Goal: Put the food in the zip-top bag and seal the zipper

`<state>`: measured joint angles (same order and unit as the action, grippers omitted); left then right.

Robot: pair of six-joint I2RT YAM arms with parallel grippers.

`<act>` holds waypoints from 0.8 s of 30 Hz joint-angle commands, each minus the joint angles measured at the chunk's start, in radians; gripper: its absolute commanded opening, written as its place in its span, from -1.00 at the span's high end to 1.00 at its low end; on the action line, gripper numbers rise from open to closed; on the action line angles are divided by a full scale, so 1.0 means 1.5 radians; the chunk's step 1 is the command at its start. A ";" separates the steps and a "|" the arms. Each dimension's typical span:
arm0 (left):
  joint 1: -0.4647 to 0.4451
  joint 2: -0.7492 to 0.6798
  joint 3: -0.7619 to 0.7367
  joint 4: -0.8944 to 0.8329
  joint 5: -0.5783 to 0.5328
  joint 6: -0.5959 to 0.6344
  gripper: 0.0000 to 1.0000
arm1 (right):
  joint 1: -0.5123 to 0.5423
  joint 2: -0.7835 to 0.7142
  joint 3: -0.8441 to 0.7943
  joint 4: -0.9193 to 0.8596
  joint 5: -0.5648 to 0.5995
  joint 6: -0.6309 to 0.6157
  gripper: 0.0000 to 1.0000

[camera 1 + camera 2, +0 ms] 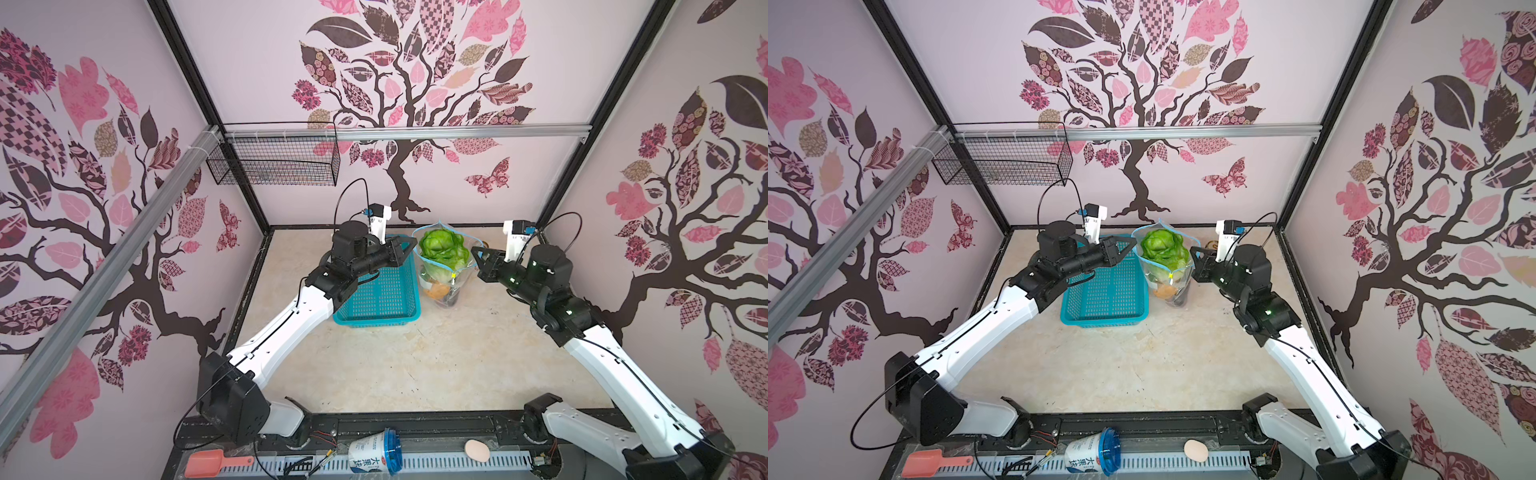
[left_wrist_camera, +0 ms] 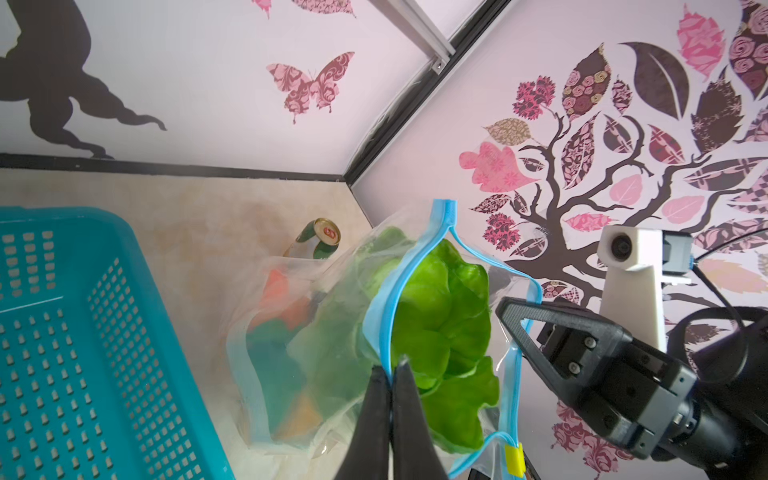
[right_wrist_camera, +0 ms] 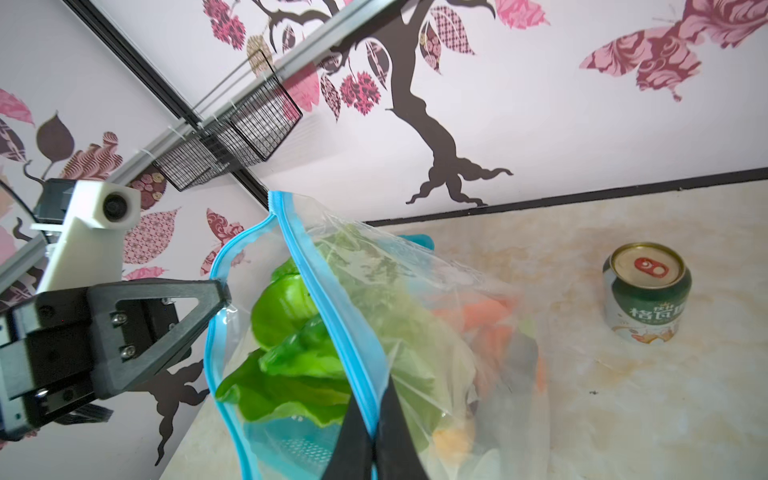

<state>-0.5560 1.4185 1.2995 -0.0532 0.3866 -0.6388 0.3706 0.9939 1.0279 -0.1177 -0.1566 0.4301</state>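
Two grippers, one zip-top bag [image 2: 266, 316], one lettuce [image 2: 440, 332]
left gripper [image 2: 391, 372] and right gripper [image 3: 374, 419] both pinch its zipper [image 2: 384, 316], bag between them

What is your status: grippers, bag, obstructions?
Both shut on the zipper, opposite sides: left gripper, right gripper. Unsealed: zip-top bag. In the way: green lettuce, filling the mouth.
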 commanded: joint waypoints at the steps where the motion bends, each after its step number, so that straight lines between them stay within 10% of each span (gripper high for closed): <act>1: -0.007 0.009 0.033 0.008 0.000 0.026 1.00 | -0.003 0.012 0.018 -0.017 0.001 -0.013 1.00; 17: -0.027 0.050 0.089 -0.047 0.051 0.058 1.00 | -0.002 0.037 0.024 -0.036 0.008 -0.013 1.00; 24: -0.031 0.049 0.035 -0.057 -0.046 0.091 1.00 | -0.002 0.025 -0.017 -0.012 0.050 -0.004 1.00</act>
<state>-0.6296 1.4803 1.3712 -0.1585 0.3538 -0.5133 0.3706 1.0256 0.9997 -0.1635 -0.1143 0.4232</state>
